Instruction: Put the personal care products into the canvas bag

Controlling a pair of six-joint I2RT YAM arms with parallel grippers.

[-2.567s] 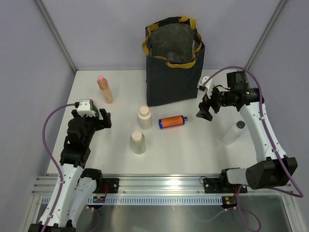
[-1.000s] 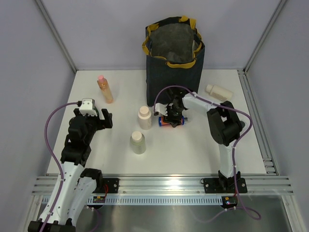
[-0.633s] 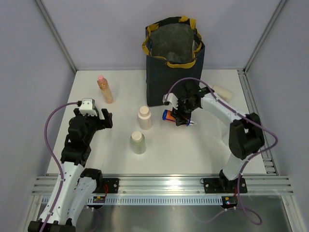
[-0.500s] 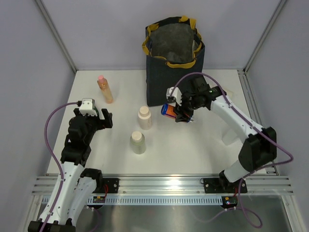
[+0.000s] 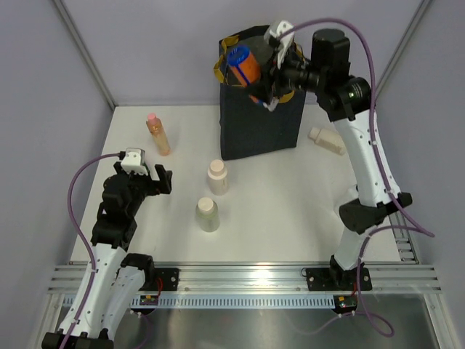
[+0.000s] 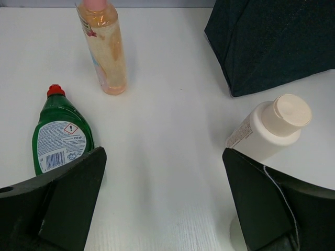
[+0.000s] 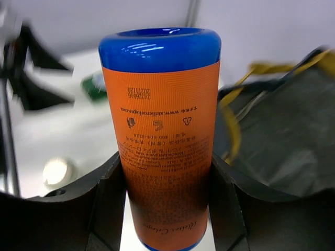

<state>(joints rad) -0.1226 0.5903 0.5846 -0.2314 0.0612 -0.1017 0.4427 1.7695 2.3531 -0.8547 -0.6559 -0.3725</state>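
My right gripper [image 5: 261, 75] is shut on the orange bottle with blue ends [image 5: 243, 66], holding it high over the left side of the canvas bag's mouth. The right wrist view shows this bottle [image 7: 164, 141] between the black fingers [image 7: 107, 204], with the bag's grey lining [image 7: 285, 136] to its right. The dark navy canvas bag [image 5: 261, 127] stands upright at the table's back. A peach bottle with a pink cap [image 5: 158, 134] stands at the left. Two cream bottles [image 5: 218, 177] [image 5: 208, 215] stand mid-table. My left gripper [image 5: 150, 179] is open and holds nothing.
A pale bottle [image 5: 326, 140] lies on the table right of the bag. In the left wrist view a green bottle with a red cap [image 6: 60, 137] lies by the left finger, the peach bottle [image 6: 106, 49] stands beyond it, and a cream bottle [image 6: 272, 128] is at the right.
My right gripper has lifted the orange bottle from the table in front of the bag up over the bag's opening. The left arm has stayed still.
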